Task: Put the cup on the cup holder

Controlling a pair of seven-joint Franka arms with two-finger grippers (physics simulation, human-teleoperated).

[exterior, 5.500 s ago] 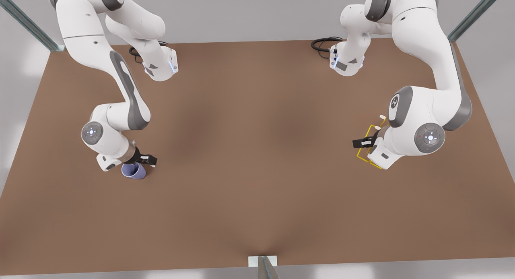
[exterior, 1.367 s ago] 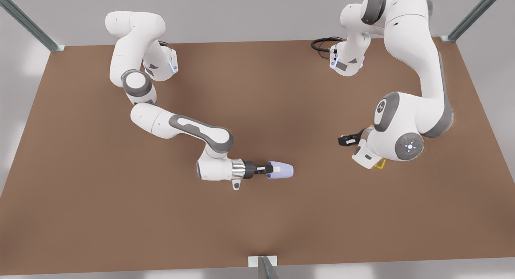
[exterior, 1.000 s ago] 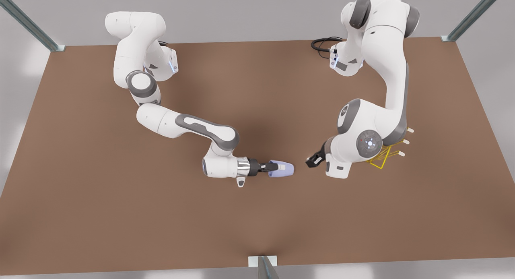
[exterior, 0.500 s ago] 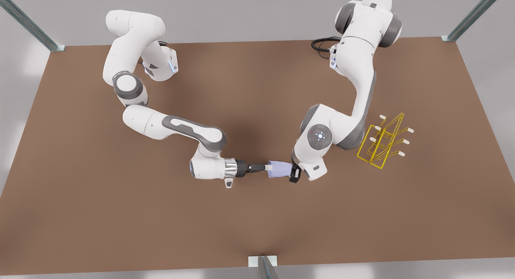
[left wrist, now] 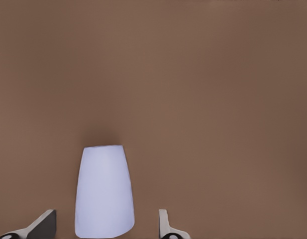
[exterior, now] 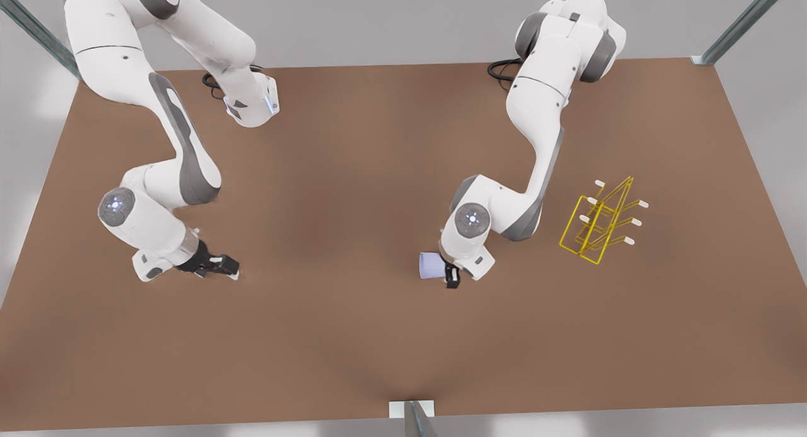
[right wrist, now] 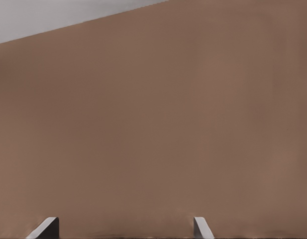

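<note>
The lavender-blue cup (exterior: 430, 265) lies on its side at mid-table, just under the wrist of the arm on the front view's right. In the left wrist view the cup (left wrist: 104, 191) sits between the fingers of my left gripper (left wrist: 107, 226), with a gap on each side, so that gripper is open around it. In the front view my left gripper (exterior: 450, 277) is at the cup's end. My right gripper (exterior: 224, 267) waits open over bare table at the front view's left. The yellow wire cup holder (exterior: 599, 222) stands upright further right, clear of both arms.
The brown table (exterior: 353, 336) has free room in front and between the arms. Both arm bases and a black cable (exterior: 504, 68) sit at the back edge. A metal post (exterior: 413, 418) stands at the front edge.
The arm on the front view's left let go of the cup and withdrew far to the left. The other arm stayed at the cup, which barely shifted.
</note>
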